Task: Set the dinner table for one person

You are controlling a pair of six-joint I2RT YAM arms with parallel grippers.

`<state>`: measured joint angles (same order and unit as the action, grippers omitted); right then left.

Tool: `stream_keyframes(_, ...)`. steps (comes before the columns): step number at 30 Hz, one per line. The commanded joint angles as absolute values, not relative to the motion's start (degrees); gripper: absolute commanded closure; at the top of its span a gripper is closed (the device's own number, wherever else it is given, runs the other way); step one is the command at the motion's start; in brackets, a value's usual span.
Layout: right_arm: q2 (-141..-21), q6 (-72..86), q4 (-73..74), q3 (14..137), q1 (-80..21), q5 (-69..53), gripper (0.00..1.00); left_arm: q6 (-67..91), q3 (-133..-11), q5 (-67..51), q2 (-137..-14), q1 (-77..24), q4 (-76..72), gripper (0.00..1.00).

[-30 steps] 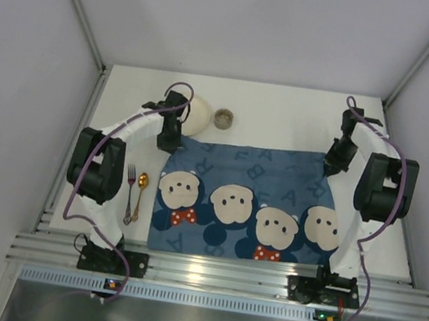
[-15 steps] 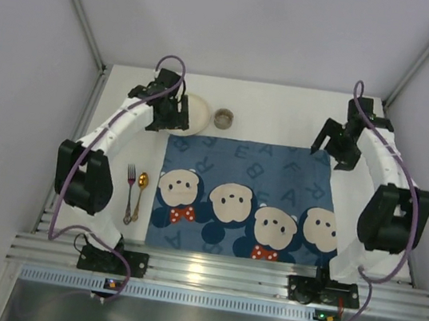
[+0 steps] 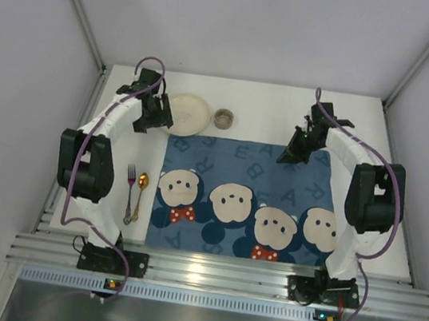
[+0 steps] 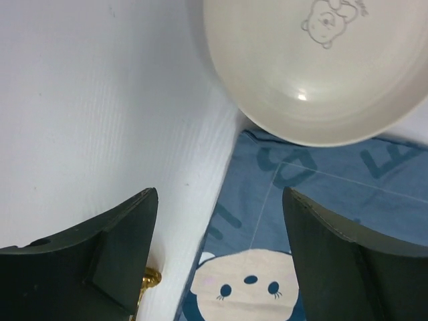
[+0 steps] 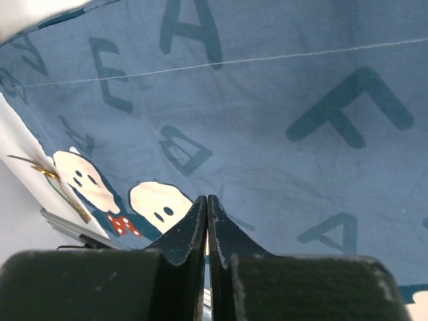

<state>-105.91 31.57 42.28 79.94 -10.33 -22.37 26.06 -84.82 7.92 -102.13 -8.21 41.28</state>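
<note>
You're seeing the plain white, matte table (image 3: pixel 275 105) lying flat beneath the mat (image 3: pixel 253 170), your left gripper (image 4: pixel 219 200) hovering released beside the plate (image 3: pixel 188 113), your right gripper (image 5: pixel 206 204) hovering clenched, empty, over that mat.

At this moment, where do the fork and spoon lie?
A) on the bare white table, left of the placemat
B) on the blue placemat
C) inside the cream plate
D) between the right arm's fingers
A: in the top view the fork and spoon lie side by side on the white table, just off the left edge of the placemat.
</note>
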Motion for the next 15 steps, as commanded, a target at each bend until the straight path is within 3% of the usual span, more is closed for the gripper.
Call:
stream_keyframes(1, -107.6, 32.4, 39.1, 85.2, -10.5, -26.3, 1.00, 26.6, -86.5, 4.6, -106.3, -5.0, 37.0, 0.21)
stream_keyframes(8, -112.8, 33.4, 38.8, 91.0, -10.5, -30.0, 1.00, 27.3, -90.6, 1.9, -114.2, -3.2, 35.2, 0.23)
stream_keyframes(15, -121.5, 31.1, 39.1, 95.2, -10.5, -35.8, 1.00, 30.5, -97.3, 1.8, -121.3, -3.2, 32.6, 0.35)
